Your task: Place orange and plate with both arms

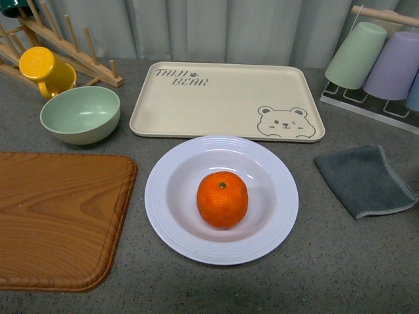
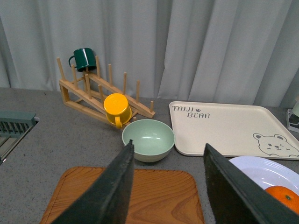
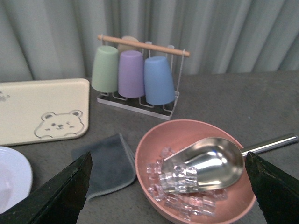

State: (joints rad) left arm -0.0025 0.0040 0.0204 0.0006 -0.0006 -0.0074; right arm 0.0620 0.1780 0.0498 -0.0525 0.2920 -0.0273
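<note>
The orange (image 1: 222, 199) sits in the middle of the white plate (image 1: 171, 171), which lies on the grey table in front of the beige bear tray. Neither arm shows in the front view. In the left wrist view my left gripper (image 2: 168, 151) is open and empty above the wooden board, with the plate's rim (image 2: 250, 164) and a slice of the orange (image 2: 286, 197) at its right. In the right wrist view my right gripper (image 3: 168, 161) is wide open and empty above a pink bowl of ice; the plate's edge (image 3: 18, 170) shows at one side.
A wooden board (image 1: 59, 219) lies left of the plate, a pale green bowl (image 1: 80, 114) and yellow mug (image 1: 44, 69) on a wooden rack behind it. The bear tray (image 1: 226, 98) is behind the plate. A grey cloth (image 1: 363, 180) and cup rack (image 1: 380, 65) are right. The pink bowl (image 3: 154, 140) holds ice and a metal scoop (image 3: 210, 161).
</note>
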